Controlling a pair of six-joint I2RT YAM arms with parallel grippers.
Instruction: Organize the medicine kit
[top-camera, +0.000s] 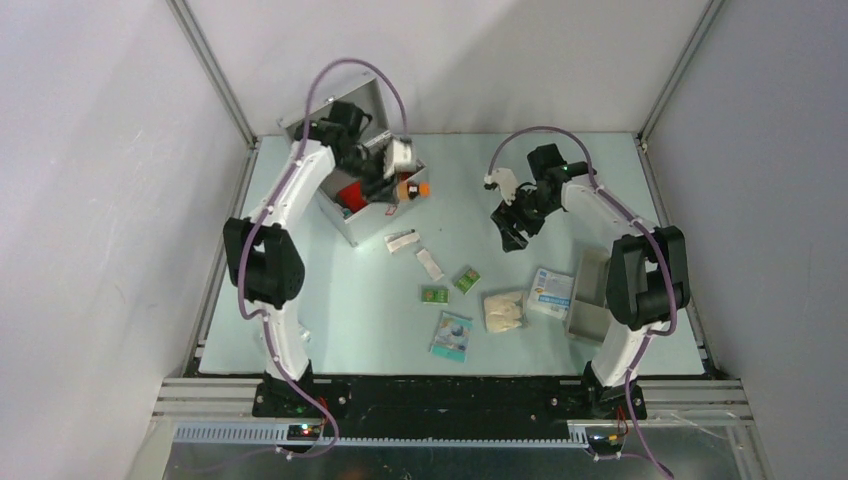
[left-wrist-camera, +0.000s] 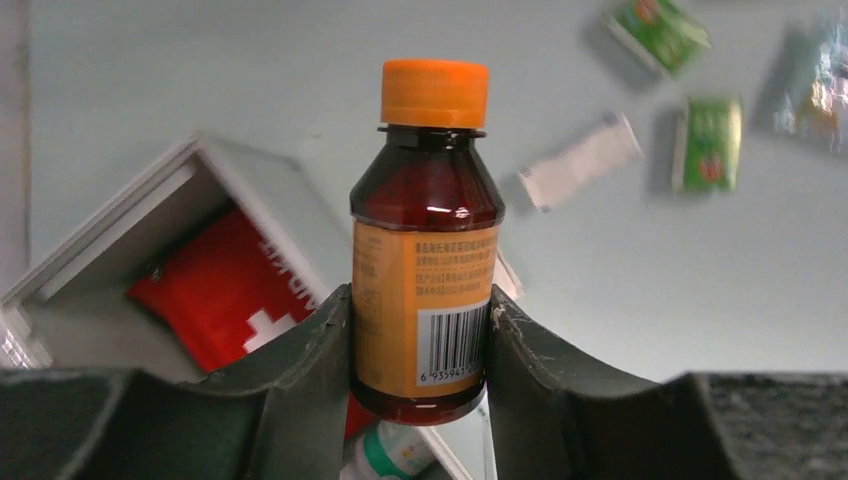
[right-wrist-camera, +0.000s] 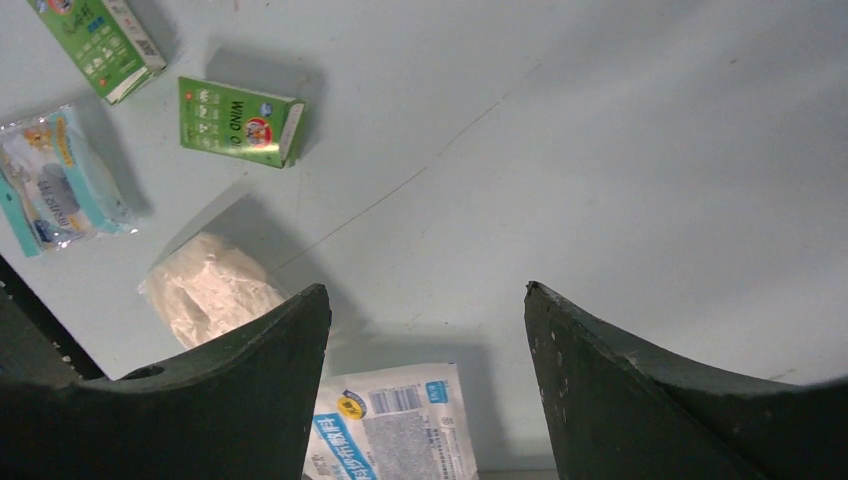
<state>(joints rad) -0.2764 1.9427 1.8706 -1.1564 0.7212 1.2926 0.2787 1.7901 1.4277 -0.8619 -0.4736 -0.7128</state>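
Note:
The silver medicine kit (top-camera: 345, 222) stands open at the back left with its lid (top-camera: 345, 105) raised; in the left wrist view its wall (left-wrist-camera: 120, 220) frames a red first aid pouch (left-wrist-camera: 215, 290) and a small white bottle (left-wrist-camera: 395, 450). My left gripper (top-camera: 405, 185) is shut on a brown syrup bottle (left-wrist-camera: 425, 270) with an orange cap (left-wrist-camera: 434, 93), held above the kit's right edge. My right gripper (top-camera: 515, 225) is open and empty above the table, with a blue-and-white packet (right-wrist-camera: 395, 425) below it.
Loose on the table are a white tube (top-camera: 402, 240), a white sachet (top-camera: 430, 264), two green boxes (top-camera: 466, 279) (top-camera: 434, 294), a blue pack (top-camera: 452, 336), a cotton bag (top-camera: 504, 311) and the blue-white packet (top-camera: 551, 293). A grey tray (top-camera: 590, 300) lies by the right arm.

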